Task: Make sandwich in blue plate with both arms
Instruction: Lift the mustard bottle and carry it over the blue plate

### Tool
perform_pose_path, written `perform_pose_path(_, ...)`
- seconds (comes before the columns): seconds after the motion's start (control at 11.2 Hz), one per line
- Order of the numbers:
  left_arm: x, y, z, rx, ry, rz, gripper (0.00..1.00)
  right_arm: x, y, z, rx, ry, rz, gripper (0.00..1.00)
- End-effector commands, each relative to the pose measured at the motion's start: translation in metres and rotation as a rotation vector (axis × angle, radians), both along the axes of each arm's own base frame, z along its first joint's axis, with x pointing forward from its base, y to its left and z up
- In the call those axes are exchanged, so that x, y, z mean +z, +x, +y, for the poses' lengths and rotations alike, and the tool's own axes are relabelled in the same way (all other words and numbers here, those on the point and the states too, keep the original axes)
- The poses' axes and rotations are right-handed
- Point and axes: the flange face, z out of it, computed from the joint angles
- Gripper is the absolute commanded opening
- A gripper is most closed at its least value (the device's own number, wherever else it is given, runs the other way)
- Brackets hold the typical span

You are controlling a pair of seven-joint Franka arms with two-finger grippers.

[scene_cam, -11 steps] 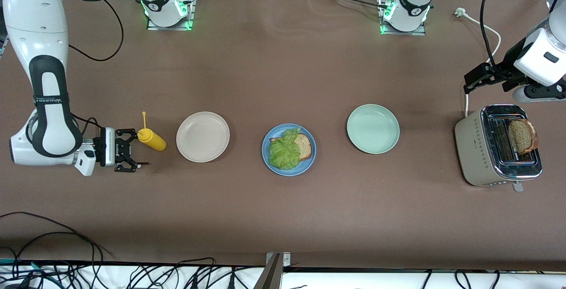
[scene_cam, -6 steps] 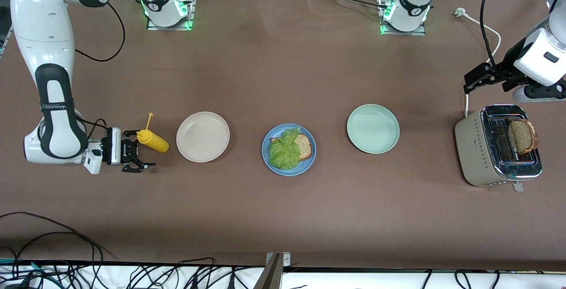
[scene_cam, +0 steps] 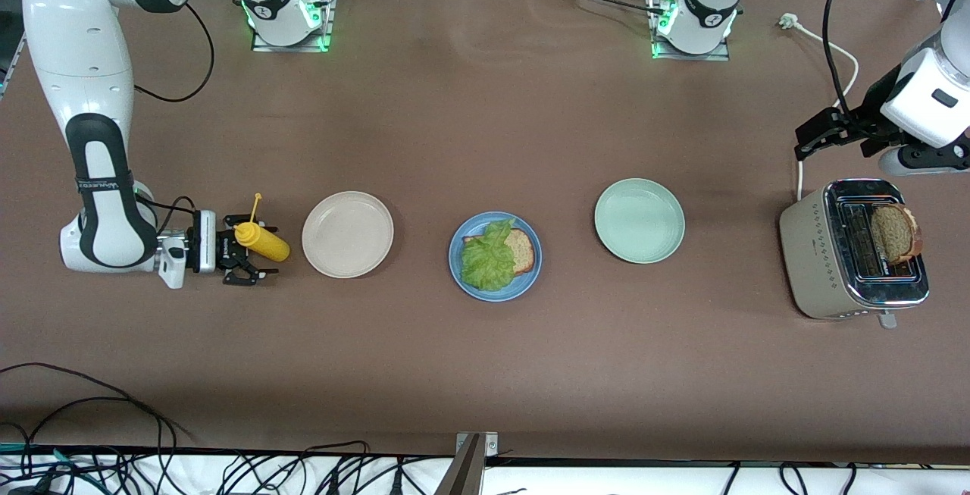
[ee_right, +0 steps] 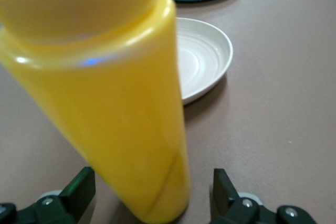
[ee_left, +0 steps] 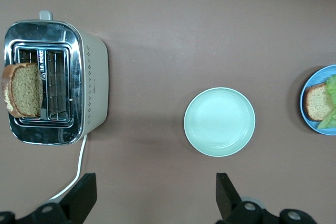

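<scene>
Spread fingers are set around the yellow bottle; the plated sandwich is left at frame centre.

The right gripper (scene_cam: 254, 258), at the middle left of the front view, is held low and level with its fingers (ee_right: 79, 184) parted on either side of the yellow squeeze bottle (scene_cam: 261, 241), unclenched; contact cannot be told. Its forearm is bent down from the upper left. The left gripper (ee_left: 155, 195), fingers released, is hung over the table by the toaster (scene_cam: 849, 252) at the right edge. Bread and lettuce (scene_cam: 489, 258) are seen on the blue plate (scene_cam: 530, 279).

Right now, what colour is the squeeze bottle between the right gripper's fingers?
Yellow: the squeeze bottle shows best in the right wrist view.
</scene>
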Motion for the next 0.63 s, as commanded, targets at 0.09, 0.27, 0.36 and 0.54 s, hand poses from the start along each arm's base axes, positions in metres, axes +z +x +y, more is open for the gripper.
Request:
perform_pose_path(0.09,0.005,-0.003,0.001,-0.012,-0.014,-0.012,1.00,0.007,-0.006,0.004,0.005,0.051,-0.014,0.65)
perform_pose_path(0.27,0.005,-0.003,0.001,-0.012,-0.014,-0.012,1.00,0.008,-0.004,0.004,0.001,0.045,-0.024,0.15)
perform_pose_path(0.36,0.005,-0.003,0.001,-0.012,-0.014,-0.012,1.00,0.011,-0.001,0.006,-0.004,0.040,-0.026,0.00)
perform_pose_path(0.54,0.005,-0.003,0.001,-0.012,-0.014,-0.012,1.00,0.020,0.007,0.015,-0.041,-0.002,-0.010,0.00)
